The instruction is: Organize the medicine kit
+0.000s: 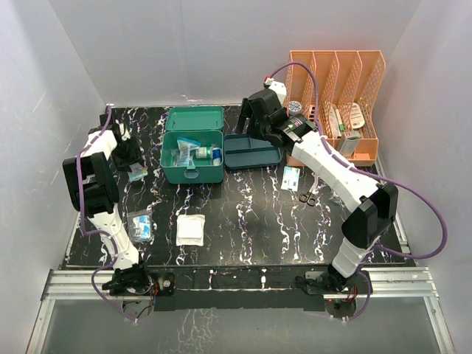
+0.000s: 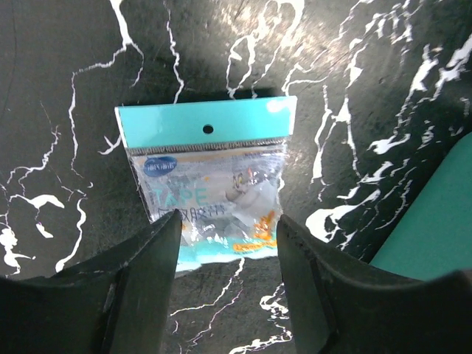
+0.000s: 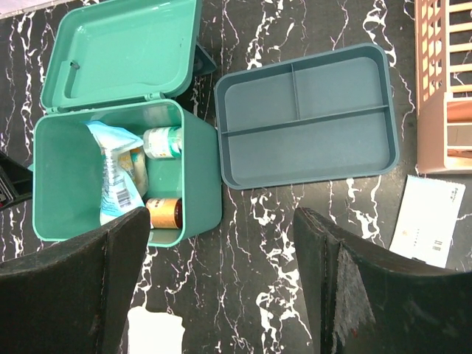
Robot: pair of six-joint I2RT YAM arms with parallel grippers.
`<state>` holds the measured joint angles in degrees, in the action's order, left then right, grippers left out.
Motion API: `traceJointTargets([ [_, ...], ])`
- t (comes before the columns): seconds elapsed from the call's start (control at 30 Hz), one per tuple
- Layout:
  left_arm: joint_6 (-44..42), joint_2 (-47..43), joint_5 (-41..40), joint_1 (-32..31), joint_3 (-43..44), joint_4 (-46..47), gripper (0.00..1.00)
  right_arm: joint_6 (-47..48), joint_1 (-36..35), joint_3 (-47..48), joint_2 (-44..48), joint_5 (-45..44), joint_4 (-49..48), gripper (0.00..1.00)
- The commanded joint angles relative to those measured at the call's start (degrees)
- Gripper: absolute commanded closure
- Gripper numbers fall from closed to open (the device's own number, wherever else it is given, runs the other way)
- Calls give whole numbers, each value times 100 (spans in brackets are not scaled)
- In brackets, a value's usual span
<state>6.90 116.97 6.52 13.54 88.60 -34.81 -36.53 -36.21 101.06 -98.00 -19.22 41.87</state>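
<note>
Black marble table [image 1: 251, 214]: left end effector [image 2: 228, 225] open over tape packet [image 2: 206, 169]; right end effector [image 3: 221, 221] open, empty

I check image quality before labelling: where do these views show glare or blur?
Left wrist: glare on the tape packet washes out part of its print; the left pincer is dark and soft. Right wrist: the medicine kit is sharp, the right pincer dark and softer. Top external: even light, soft shadows.
</note>
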Motion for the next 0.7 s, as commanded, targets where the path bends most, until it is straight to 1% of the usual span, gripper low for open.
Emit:
traceJointTargets([
  [0.0, 32, -124, -175, -1, -258, -179, 49, -130, 58, -138, 376, -79, -230, 23],
  [0.07, 33, -146, -216, -1, -386, -164, 51, -163, 69, -201, 416, -73, -248, 23],
  [0.17, 33, -181, -295, -1, -532, -142, 53, -199, 85, -282, 488, -72, -258, 23],
  [0.23, 10, -208, -317, -1, -606, -99, 55, -232, 96, -348, 540, -89, -258, 23],
  [0.3, -4, -192, -344, -1, -648, -93, 61, -275, 104, -435, 612, -91, -279, 23],
  [0.4, -34, -169, -369, -1, -668, -109, 76, -355, 126, -560, 689, -82, -310, 23],
  [0.43, -50, -172, -371, -7, -676, -109, 79, -370, 129, -595, 715, -82, -315, 23],
  [0.47, -62, -173, -371, -1, -684, -112, 84, -389, 132, -626, 744, -75, -331, 23],
  [0.6, -100, -167, -381, -1, -740, -137, 98, -442, 160, -728, 824, -76, -371, 23],
  [0.63, -120, -166, -380, -1, -753, -149, 100, -451, 169, -747, 841, -69, -376, 23],
  [0.67, -134, -176, -380, -1, -763, -158, 100, -465, 167, -765, 856, -65, -385, 23],
])
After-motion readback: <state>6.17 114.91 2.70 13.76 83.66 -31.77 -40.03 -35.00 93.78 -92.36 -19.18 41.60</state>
